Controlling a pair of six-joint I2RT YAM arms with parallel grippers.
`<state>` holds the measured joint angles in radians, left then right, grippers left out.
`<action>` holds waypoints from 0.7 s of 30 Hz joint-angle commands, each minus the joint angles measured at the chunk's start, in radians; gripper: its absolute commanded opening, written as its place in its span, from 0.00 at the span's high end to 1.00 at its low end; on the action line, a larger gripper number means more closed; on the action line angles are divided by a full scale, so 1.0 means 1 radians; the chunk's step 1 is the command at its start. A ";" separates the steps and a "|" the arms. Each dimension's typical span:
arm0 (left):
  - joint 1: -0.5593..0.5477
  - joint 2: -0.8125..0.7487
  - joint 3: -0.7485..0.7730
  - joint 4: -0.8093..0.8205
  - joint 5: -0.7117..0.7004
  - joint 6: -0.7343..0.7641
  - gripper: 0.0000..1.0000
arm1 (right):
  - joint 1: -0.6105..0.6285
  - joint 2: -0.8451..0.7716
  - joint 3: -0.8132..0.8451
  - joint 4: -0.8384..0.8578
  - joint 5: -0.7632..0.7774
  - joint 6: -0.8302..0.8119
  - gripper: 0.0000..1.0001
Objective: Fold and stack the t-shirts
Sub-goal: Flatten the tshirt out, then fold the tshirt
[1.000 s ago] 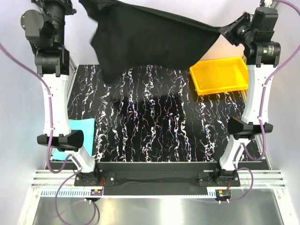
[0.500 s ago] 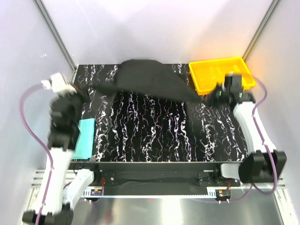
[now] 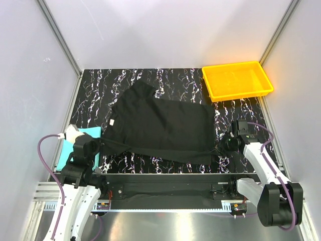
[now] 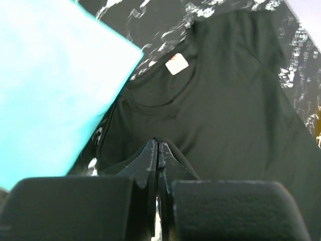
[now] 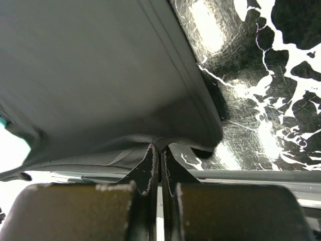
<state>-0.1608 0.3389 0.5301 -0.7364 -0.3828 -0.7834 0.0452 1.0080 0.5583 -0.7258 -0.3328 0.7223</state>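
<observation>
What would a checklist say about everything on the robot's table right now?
Surface: marbled black table, partly covered by cloth.
Job's things: black shirt spread flat, white label showing; teal cloth lying flat at the left edge.
Clutter: yellow tray, far right corner.
Grippers: left fingers and right fingers each shut on the black shirt's near edge.
Cables: purple cables loop beside both arms.
Surroundings: grey walls.

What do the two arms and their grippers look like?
The left arm and right arm have white shells, black joints and looping purple cables. The left gripper and right gripper are black, tapering to thin tips.
</observation>
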 commanded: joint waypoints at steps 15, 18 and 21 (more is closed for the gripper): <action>0.001 0.126 0.064 -0.113 0.027 -0.172 1.00 | 0.004 0.029 -0.038 -0.044 0.006 0.057 1.00; 0.001 0.181 0.083 -0.104 0.041 -0.148 1.00 | 0.004 0.020 -0.044 -0.044 0.018 0.057 1.00; 0.000 0.219 0.100 -0.051 0.080 -0.099 1.00 | 0.004 0.040 -0.029 -0.041 0.023 0.048 1.00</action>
<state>-0.1608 0.5289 0.5781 -0.8688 -0.3454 -0.9390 0.0452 1.0420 0.5179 -0.7544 -0.3313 0.7673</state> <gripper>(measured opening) 0.012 0.019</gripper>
